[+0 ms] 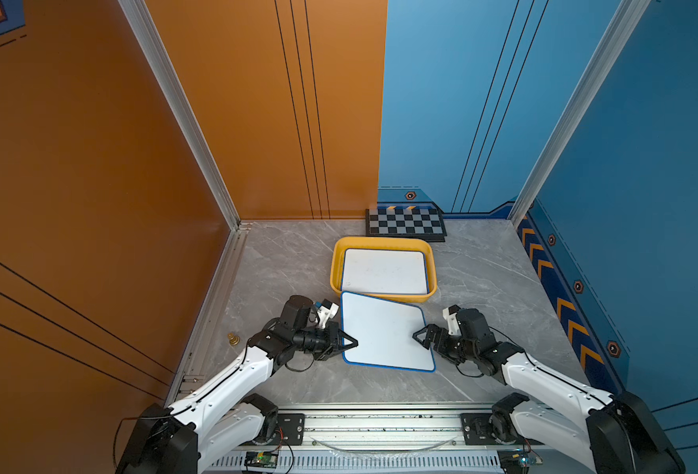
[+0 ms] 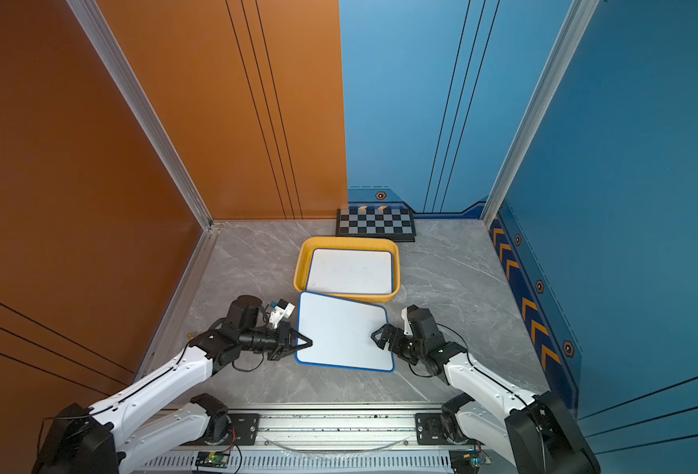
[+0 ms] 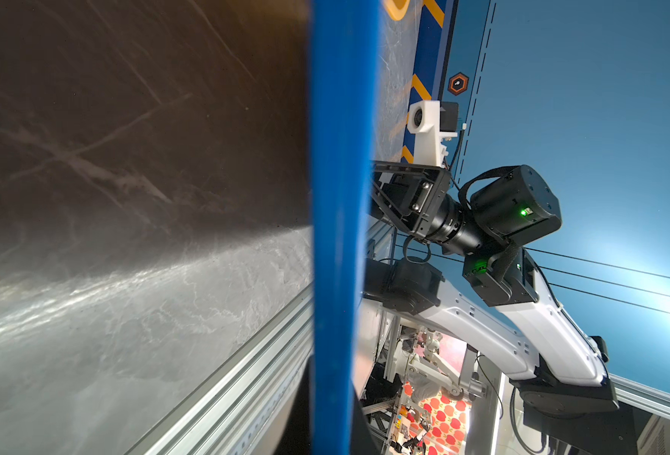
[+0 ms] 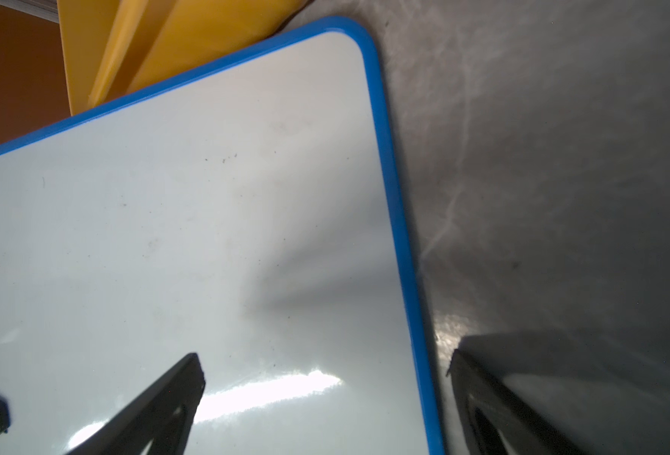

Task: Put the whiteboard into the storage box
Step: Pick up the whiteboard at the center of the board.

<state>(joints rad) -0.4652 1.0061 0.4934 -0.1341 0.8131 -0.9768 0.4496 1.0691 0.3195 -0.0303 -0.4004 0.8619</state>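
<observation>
Left gripper (image 1: pixel 349 342) pinches blue-framed white whiteboard (image 1: pixel 384 332) at 9 o'clock edge; right gripper (image 1: pixel 421 338) gapes empty at 3 o'clock. One-sided grip may sag, snagging yellow plastic storage box (image 1: pixel 336 266) rim.

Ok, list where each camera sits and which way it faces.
Top views: above the robot's base, looking down on the grey marble table, yellow plastic storage box and the loose blue-framed whiteboard; both arms show.
Left wrist: on the left arm, edge-on along that whiteboard, toward the right arm; own jaws dark at the bottom.
Right wrist: on the right arm, over the whiteboard toward the box; its open jaws straddle the board's edge.
Shared: the whiteboard, everywhere.
</observation>
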